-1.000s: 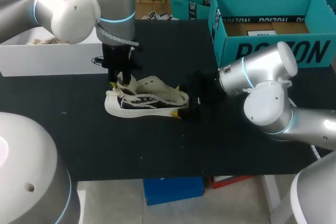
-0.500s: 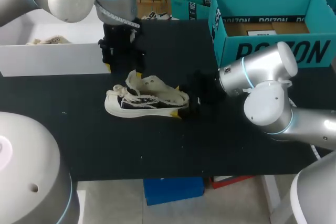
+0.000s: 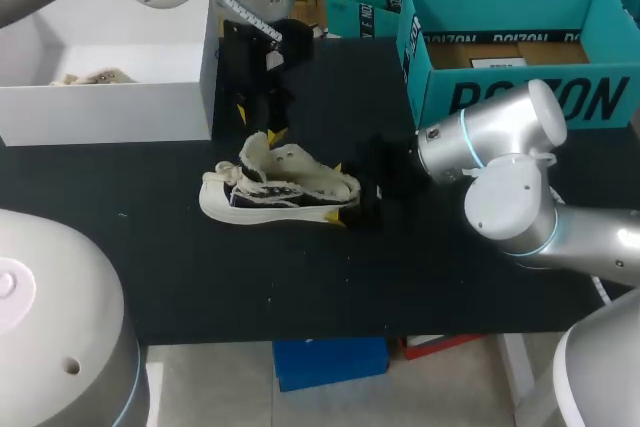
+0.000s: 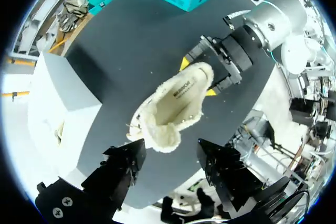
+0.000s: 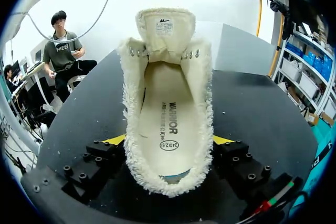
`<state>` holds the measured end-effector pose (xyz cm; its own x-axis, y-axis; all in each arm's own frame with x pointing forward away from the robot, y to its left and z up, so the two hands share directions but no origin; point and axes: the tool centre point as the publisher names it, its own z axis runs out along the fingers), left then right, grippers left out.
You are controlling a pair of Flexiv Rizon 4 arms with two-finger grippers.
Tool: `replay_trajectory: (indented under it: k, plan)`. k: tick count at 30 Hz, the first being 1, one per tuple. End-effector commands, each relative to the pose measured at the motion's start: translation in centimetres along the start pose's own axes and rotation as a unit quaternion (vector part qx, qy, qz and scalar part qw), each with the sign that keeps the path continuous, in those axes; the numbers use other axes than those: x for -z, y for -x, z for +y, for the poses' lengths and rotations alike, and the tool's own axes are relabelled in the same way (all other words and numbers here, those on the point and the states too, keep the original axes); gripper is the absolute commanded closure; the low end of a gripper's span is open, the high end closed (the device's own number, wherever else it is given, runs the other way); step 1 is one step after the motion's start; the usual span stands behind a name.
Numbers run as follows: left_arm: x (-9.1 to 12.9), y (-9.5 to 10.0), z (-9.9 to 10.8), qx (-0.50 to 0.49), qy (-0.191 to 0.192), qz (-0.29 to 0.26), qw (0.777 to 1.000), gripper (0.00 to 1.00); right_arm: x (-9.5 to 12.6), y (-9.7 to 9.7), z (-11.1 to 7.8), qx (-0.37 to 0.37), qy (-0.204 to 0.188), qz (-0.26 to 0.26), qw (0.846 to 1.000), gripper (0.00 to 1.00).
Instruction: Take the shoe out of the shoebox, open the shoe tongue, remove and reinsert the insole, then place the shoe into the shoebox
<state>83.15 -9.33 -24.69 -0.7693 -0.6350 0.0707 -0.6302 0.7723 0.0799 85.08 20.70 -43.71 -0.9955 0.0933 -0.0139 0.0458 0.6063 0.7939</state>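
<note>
A cream, fleece-lined shoe (image 3: 280, 192) lies on the black table (image 3: 180, 267), its tongue (image 3: 255, 154) standing up. My right gripper (image 3: 340, 193) is shut on its heel, a yellow tip on each side. In the right wrist view the shoe (image 5: 165, 103) sits between the right gripper (image 5: 169, 141) fingers, the insole (image 5: 167, 129) lies inside and the tongue (image 5: 165, 24) stands up at the far end. My left gripper (image 3: 258, 119) hangs open above and behind the tongue, holding nothing. From the left wrist, the shoe (image 4: 176, 103) lies ahead of the left gripper (image 4: 170, 163).
The white shoebox (image 3: 100, 112) stands at the table's back left, also seen as the white box (image 4: 58, 108) beside the left gripper. Teal boxes (image 3: 520, 47) stand at the back right. Bare black table lies in front of the shoe.
My left gripper let go of the tongue, opened, then rose and drew back and to the right, away from the shoe. The right gripper and shoe stayed put.
</note>
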Motion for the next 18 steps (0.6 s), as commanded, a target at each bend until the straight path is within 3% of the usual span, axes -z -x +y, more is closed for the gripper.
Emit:
replay_trajectory:
  k: [1,9,18]
  plan:
    - [-0.48,0.10,-1.38,-0.224,0.065,0.064,0.970,1.00,-0.05,0.04,0.02,-0.001,-0.001,0.000,1.000,1.00]
    - [-0.82,0.34,-1.74,-0.346,0.072,0.116,0.928,1.00,-0.05,0.04,0.02,-0.001,-0.001,0.000,1.000,1.00]
    - [-0.95,0.22,-1.67,-0.346,0.072,0.115,0.928,1.00,-0.05,0.04,0.02,-0.001,-0.001,0.000,1.000,1.00]
